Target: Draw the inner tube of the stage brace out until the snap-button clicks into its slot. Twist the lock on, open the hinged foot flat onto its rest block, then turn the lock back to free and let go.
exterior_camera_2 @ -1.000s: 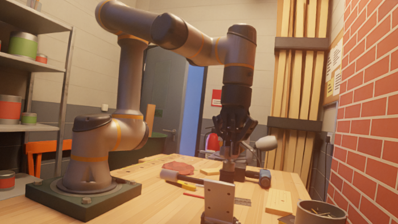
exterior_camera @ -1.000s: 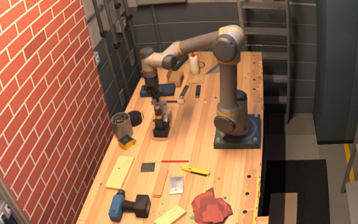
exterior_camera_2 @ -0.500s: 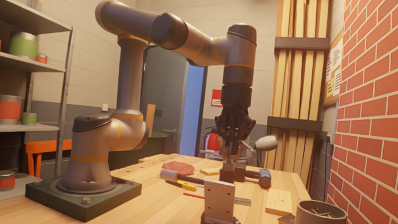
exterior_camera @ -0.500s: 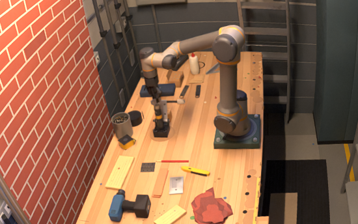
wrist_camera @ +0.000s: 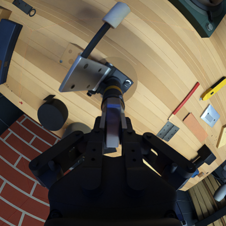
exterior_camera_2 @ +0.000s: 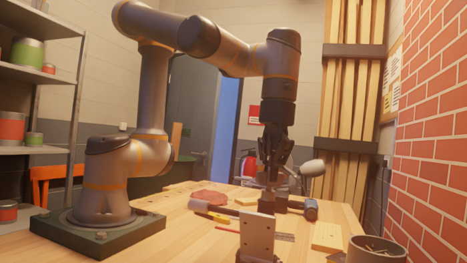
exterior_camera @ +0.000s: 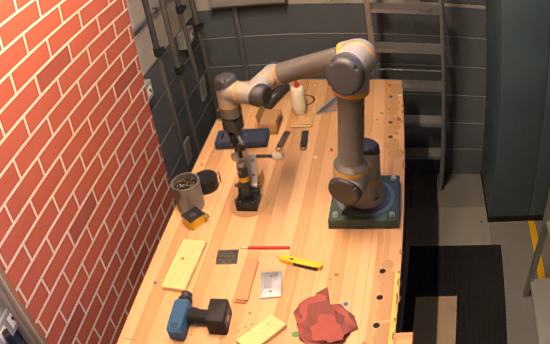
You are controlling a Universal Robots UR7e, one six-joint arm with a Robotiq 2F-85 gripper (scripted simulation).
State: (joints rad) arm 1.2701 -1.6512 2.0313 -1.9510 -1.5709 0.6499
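Observation:
The stage brace (exterior_camera: 246, 184) stands upright on its dark base on the bench, and its inner tube (wrist_camera: 112, 116) sticks up out of the outer tube with the yellow-ringed lock collar (wrist_camera: 111, 90) below it. My gripper (wrist_camera: 113, 124) comes straight down from above and is closed around the top of the inner tube (exterior_camera_2: 271, 177). The hinged foot (wrist_camera: 83, 75), a pale metal plate with holes, stands upright at the side of the brace (exterior_camera_2: 257, 233). A white-tipped black handle sticks out from the foot, clear of the bench.
A grey can of screws (exterior_camera: 186, 190) and a black tape roll (exterior_camera: 209, 181) sit left of the brace by the brick wall. A red pencil (exterior_camera: 265, 247), yellow knife (exterior_camera: 300, 262), hinge (exterior_camera: 227, 257) and wood strips lie nearer. The arm's base (exterior_camera: 365, 202) stands to the right.

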